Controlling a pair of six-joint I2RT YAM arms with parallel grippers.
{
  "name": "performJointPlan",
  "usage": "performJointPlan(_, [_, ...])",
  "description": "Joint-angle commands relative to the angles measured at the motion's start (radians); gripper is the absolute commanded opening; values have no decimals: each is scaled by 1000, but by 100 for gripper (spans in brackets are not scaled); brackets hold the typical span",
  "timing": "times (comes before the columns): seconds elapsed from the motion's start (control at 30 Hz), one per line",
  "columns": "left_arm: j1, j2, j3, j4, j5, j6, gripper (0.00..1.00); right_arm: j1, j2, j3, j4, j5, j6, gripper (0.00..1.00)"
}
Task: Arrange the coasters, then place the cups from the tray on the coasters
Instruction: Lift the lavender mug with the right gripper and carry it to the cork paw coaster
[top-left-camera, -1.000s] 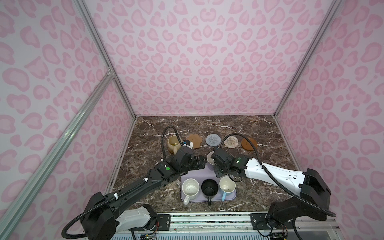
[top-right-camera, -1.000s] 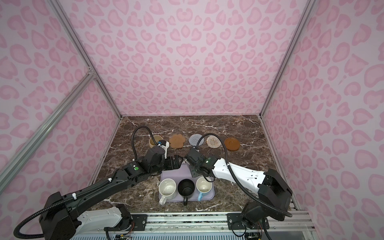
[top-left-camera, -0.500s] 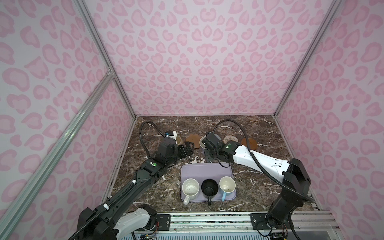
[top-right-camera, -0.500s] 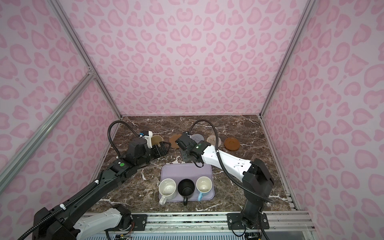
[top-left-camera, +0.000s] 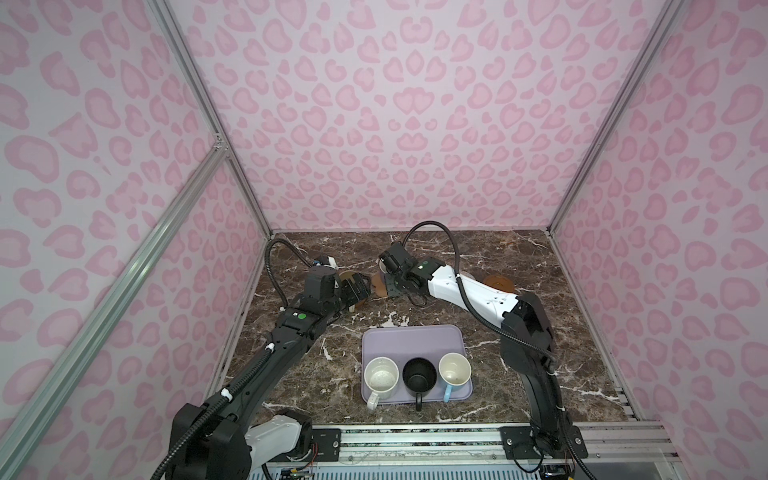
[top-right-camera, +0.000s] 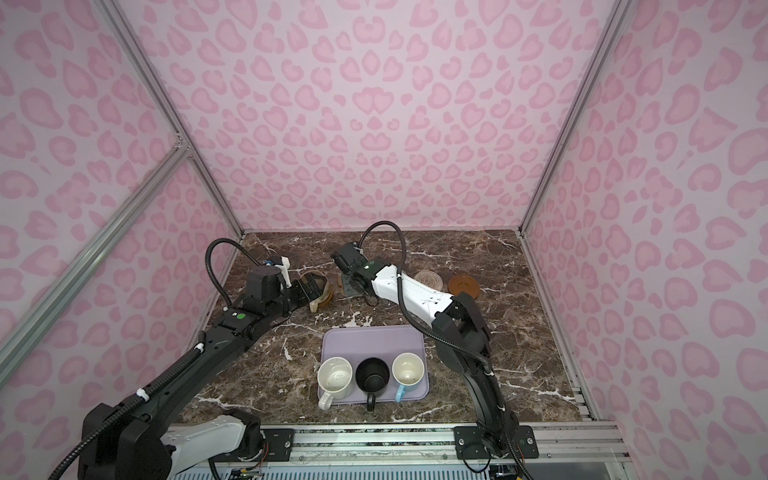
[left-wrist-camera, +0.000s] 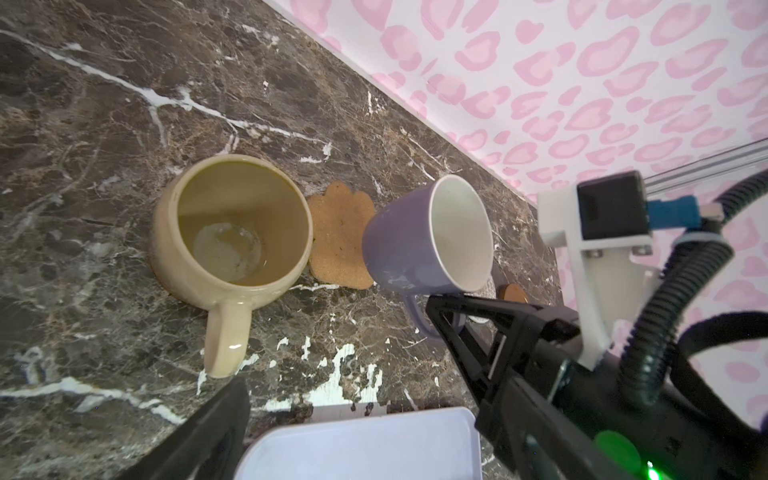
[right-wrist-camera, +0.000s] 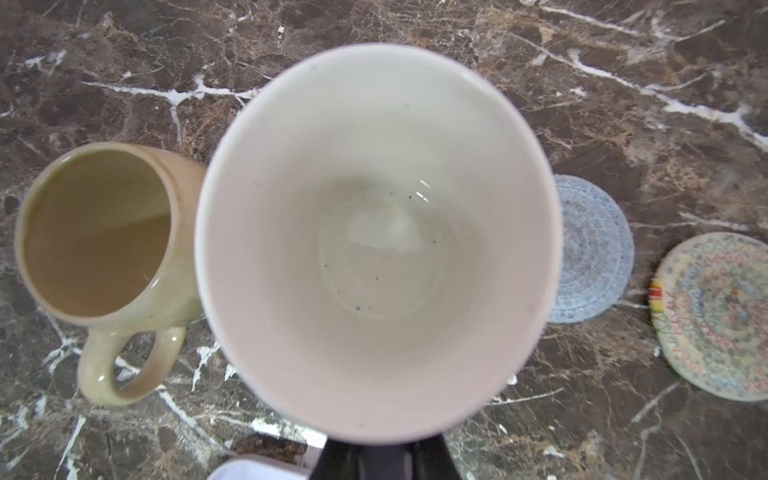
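The flat purple tray with round corners (top-left-camera: 411, 340) lies at the front of the dark brown marble table (top-left-camera: 565, 316). Three cups stand in a row along the tray's front edge: a white cup with little specks (top-left-camera: 381, 374), a black cup (top-left-camera: 419, 376) and a light blue cup with a white inside (top-left-camera: 455, 370). Behind the tray and to its left, the round yellow-beige cup (left-wrist-camera: 230, 232) stands up straight on a brown round coaster (top-right-camera: 329, 296), with its handle pointing to the tray side. The left gripper (top-left-camera: 359, 291) is right by that cup, between it and the tray. Its jaws are spread wide and hold nothing. Just beside the yellow-beige cup, behind the tray, lies the tan paw-shaped coaster (left-wrist-camera: 338, 237). The right gripper (left-wrist-camera: 440, 311) is squeezed tight on the handle of the purple cup with a white inside (left-wrist-camera: 399, 245). That cup is tipped to one side, and its bottom covers one edge of the paw-shaped coaster — I cannot tell if it touches it. Further right behind the tray, a blue-grey woven round coaster (right-wrist-camera: 594, 249) and a beige woven round coaster (right-wrist-camera: 715, 316) lie flat side by side. Past them, behind the tray's right corner, lies a second brown round coaster (top-left-camera: 498, 283)
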Motion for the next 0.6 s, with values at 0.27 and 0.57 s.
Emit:
performJointPlan(0.27, [22,35,-33,88,38,-2,96,-3,170,186,-74,20,47,0])
performJointPlan(0.57, [25,31,-43,96,43,-3,96,-3,223,236,-103,46,56,0])
